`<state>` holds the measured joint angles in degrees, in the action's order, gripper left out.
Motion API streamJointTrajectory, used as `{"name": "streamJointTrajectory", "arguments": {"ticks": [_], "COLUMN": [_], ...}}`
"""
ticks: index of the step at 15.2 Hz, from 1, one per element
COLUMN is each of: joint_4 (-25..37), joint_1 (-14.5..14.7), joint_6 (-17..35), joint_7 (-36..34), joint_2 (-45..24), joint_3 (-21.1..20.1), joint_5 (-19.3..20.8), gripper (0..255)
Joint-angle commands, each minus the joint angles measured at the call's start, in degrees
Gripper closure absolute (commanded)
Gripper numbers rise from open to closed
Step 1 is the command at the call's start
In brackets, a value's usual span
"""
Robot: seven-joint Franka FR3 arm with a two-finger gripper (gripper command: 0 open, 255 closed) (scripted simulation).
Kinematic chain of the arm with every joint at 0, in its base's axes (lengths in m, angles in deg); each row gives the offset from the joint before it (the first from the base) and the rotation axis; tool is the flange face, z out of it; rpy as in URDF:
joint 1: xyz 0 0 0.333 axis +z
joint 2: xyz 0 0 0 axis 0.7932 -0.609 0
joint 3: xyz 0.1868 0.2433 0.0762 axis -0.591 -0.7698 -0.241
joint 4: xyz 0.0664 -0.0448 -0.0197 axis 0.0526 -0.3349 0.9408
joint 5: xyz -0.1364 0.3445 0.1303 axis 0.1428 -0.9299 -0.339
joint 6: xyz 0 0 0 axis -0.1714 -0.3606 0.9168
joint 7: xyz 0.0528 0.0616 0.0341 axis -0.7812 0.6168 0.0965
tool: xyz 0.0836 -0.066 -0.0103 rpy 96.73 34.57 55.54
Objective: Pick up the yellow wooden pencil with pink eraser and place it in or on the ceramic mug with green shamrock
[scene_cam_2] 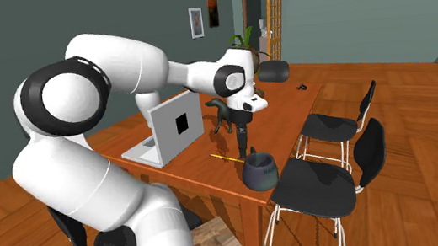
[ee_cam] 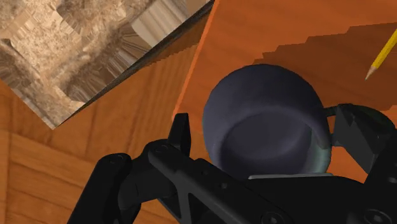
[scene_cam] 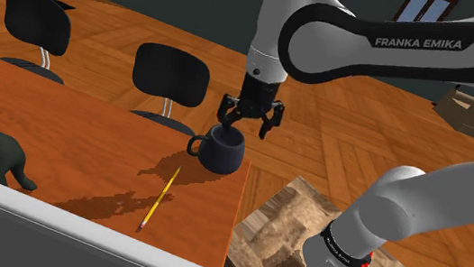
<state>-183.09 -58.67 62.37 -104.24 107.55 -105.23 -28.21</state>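
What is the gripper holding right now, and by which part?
Nothing. The black two-finger gripper is open above the dark rounded mug, not clasping it; the yellow pencil lies on the wooden table.

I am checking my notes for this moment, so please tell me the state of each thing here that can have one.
dark mug: upright, empty inside.
yellow pencil: lying flat on the table, not held.
gripper: open, holding nothing, over the dark mug.
laptop: lid open.
dog figurine: standing upright.
door: open.
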Motion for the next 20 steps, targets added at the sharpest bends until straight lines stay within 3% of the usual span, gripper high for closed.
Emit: {"name": "streamJointTrajectory", "arguments": {"ticks": [1,7,12,20], "joint_4": [0.74,5.83,11.64,8.91], "joint_1": [-1.02,-5.41,-7.65,-6.74], "joint_6": [2.97,11.74,18.16,24.19], "joint_7": [-5.80,-23.25,-39.68,-42.33], "joint_2": [-3.53,-17.31,-31.26,-35.66], "joint_3": [-3.05,-11.78,-16.48,-16.44], "joint_5": [-1.08,0.58,8.27,11.81], "gripper": [0,0,0,0]}}
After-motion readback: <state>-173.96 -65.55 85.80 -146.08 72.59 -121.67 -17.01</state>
